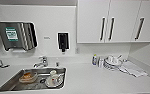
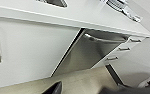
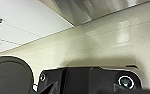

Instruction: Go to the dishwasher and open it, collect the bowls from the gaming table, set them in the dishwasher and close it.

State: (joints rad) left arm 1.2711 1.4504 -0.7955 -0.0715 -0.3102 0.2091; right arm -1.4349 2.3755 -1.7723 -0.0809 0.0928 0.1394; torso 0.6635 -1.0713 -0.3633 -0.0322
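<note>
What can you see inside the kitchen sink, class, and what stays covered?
Inside the sink sit an orange-brown bowl and a white plate carrying a white cup. Whatever lies beneath those dishes is covered.

Head view looks down on the counter [image 1: 96, 75]; both wrist views (low) share the dishwasher [image 2: 88, 53].
</note>
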